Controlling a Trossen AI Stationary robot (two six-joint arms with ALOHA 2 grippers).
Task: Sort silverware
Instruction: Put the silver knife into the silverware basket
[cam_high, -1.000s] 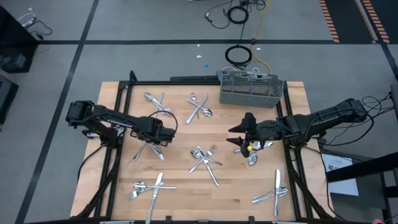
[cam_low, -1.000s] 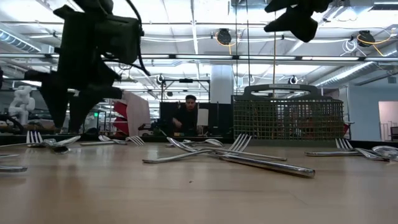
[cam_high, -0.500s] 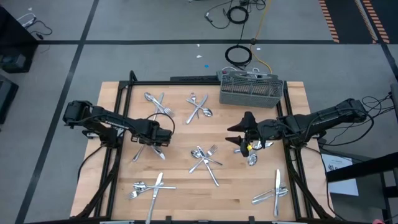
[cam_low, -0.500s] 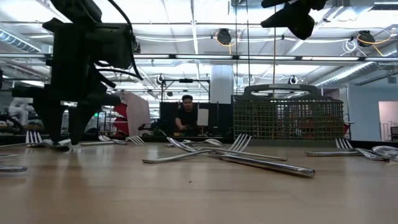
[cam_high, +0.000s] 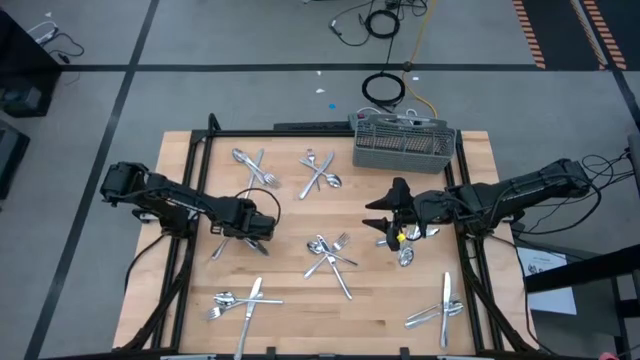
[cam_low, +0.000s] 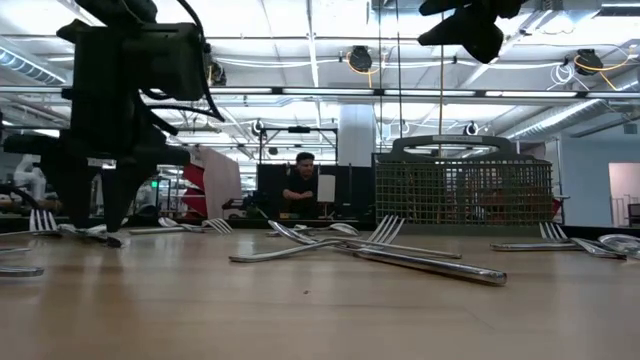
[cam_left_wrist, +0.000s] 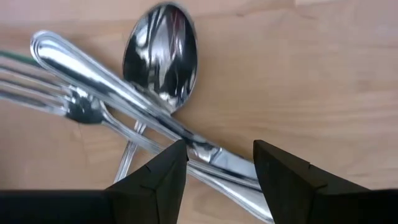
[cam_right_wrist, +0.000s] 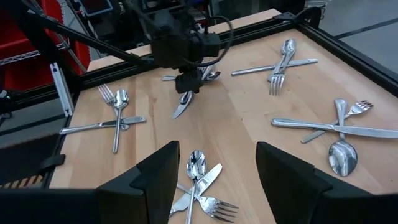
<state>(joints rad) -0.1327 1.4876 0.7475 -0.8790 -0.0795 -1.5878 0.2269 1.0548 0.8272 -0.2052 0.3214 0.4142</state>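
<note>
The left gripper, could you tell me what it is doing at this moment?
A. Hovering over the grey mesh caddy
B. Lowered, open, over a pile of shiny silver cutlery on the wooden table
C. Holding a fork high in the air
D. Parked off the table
B: the left gripper stands open astride a shiny silver knife lying crossed with a spoon and a fork on the wooden table.

a robotics lab: taped floor (cam_high: 250, 90), ceiling lights (cam_low: 300, 20), cables (cam_high: 385, 88).

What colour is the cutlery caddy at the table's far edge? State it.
Grey, a mesh-sided caddy; the high view shows it best.
</note>
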